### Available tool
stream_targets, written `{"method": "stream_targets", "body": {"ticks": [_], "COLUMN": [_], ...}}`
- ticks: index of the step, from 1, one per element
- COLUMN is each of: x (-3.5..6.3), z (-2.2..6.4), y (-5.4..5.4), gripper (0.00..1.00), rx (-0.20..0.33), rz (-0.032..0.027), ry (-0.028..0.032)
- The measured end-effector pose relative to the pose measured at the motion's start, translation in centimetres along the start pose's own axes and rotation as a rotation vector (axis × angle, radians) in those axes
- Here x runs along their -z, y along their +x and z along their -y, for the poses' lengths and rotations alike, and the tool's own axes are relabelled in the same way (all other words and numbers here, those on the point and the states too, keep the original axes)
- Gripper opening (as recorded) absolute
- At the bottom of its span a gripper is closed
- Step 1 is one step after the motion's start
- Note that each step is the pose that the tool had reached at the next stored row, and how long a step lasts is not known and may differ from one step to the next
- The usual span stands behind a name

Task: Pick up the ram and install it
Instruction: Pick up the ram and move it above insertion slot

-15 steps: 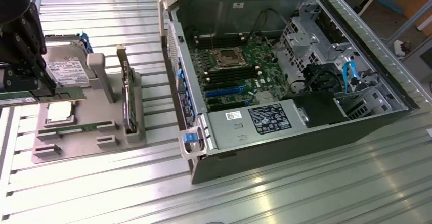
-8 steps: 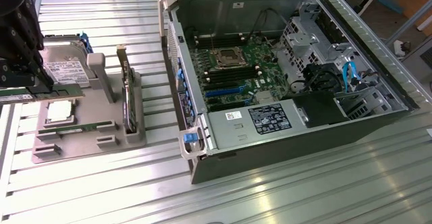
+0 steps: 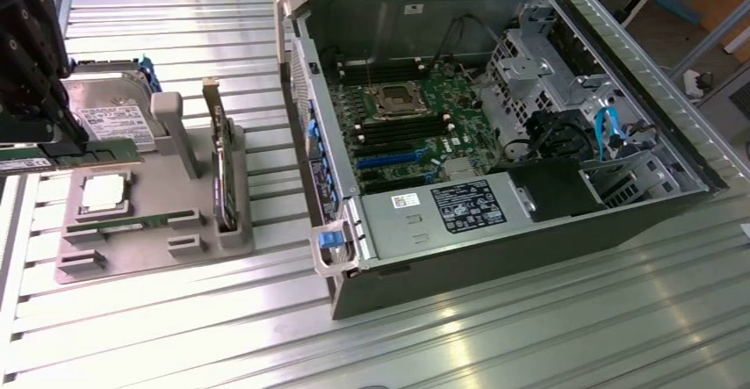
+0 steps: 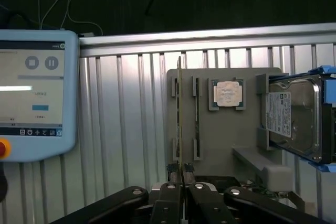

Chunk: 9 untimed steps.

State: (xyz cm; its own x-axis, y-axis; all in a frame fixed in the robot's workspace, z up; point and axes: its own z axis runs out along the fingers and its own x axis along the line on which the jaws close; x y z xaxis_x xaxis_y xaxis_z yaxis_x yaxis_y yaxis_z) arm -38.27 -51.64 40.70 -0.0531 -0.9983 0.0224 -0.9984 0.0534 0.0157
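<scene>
We see gripper (image 4: 182, 176) clamped on ram (image 4: 179, 119), stick edge-on between fingers, at grey fixture tray (image 3: 140, 248), 9 o'clock of open PC case (image 3: 528, 257) in exterior view. We judge the grip near mid-length leaves the contact edge free. Twin ram (image 4: 197, 114) rests in tray slot.

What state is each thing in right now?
end effector: shut on the ram
ram: held, not installed
second ram stick: seated in tray slot
hard drive: resting in tray
computer case: side open
pendant screen: lit
</scene>
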Motion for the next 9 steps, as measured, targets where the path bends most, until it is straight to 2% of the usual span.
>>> {"method": "stream_targets", "body": {"ticks": [9], "x": [0.13], "z": [0.0], "y": [0.0], "gripper": [0.12], "rx": [0.0], "rz": [-0.0005], "ry": [-0.0001]}}
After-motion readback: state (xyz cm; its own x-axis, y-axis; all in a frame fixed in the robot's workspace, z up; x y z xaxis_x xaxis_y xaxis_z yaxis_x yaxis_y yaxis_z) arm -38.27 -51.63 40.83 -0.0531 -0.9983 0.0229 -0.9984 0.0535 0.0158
